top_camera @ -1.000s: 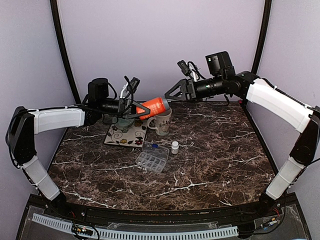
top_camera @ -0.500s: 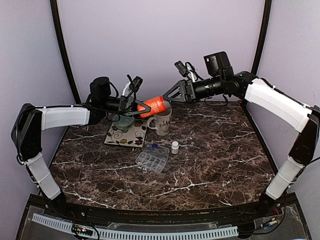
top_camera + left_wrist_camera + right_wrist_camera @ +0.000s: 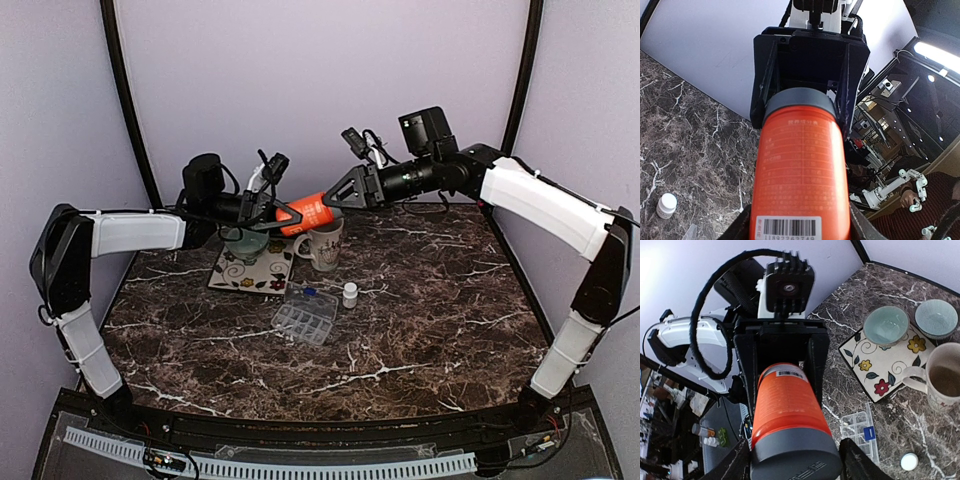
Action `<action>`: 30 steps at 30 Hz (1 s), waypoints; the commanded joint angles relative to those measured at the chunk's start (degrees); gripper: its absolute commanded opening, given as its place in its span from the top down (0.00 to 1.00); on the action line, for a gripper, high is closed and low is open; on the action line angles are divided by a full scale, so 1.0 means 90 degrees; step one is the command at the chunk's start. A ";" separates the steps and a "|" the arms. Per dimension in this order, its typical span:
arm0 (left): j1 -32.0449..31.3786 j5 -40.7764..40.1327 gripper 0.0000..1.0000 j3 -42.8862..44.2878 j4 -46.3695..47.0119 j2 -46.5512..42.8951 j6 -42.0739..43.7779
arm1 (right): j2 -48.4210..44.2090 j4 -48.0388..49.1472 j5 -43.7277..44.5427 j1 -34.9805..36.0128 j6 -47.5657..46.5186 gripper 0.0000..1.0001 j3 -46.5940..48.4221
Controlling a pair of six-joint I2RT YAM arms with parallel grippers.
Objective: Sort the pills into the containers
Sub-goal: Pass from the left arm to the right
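An orange bottle (image 3: 308,212) with a grey cap (image 3: 795,457) hangs on its side above the mug (image 3: 322,245). My left gripper (image 3: 283,213) is shut on its barcode end (image 3: 787,226), a finger on each side. From the right, my right gripper (image 3: 338,198) has its fingers against both sides of the grey cap. A clear compartment box (image 3: 305,318) and a small white bottle (image 3: 350,294) sit on the marble table. No pills show.
A floral tile (image 3: 250,270) lies at the back left with a teal bowl (image 3: 243,240) on it; a second teal bowl (image 3: 936,317) shows in the right wrist view. The mug stands beside the tile.
The right gripper has moved left onto the bottle's cap and narrowed around it. The left arm has kept the bottle in about the same place.
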 commanded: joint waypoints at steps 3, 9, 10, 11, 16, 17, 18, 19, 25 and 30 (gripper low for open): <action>0.0049 0.0256 1.00 0.0235 0.0539 0.0027 -0.0210 | 0.0097 0.0076 -0.0150 0.0083 -0.0018 0.58 0.0248; 0.0044 0.0170 1.00 0.0231 0.0419 -0.0002 -0.0036 | 0.0131 0.0125 -0.0224 0.0088 0.0135 0.78 0.0258; 0.0043 0.0135 1.00 0.0246 0.0312 -0.0025 0.0057 | 0.0145 0.0130 -0.0225 0.0088 0.0195 0.78 0.0258; 0.0047 0.0087 1.00 0.0272 0.0154 -0.0054 0.0212 | 0.0177 0.0136 -0.0230 0.0088 0.0255 0.79 0.0271; 0.0040 -0.0561 1.00 0.0412 -0.1327 -0.0434 0.1671 | 0.0415 0.0129 -0.0265 0.0081 0.0788 0.87 0.0393; 0.0039 -0.0729 1.00 0.0413 -0.1557 -0.0527 0.1947 | 0.0472 0.0123 -0.0264 0.0086 0.0885 0.87 0.0415; 0.0034 -0.0878 1.00 0.0396 -0.1728 -0.0630 0.2243 | 0.0513 0.0130 -0.0280 0.0075 0.0994 0.88 0.0435; 0.0030 -0.1047 1.00 0.0366 -0.1871 -0.0728 0.2467 | 0.0553 0.0152 -0.0292 0.0064 0.1083 0.88 0.0440; -0.0071 -0.2046 1.00 0.0144 -0.2435 -0.1380 0.3534 | 0.0728 0.0358 -0.0432 0.0005 0.1599 0.90 0.0465; -0.0283 -0.2833 1.00 0.0077 -0.2794 -0.1699 0.4282 | 0.0908 0.0224 -0.0484 -0.0019 0.1817 0.90 0.0663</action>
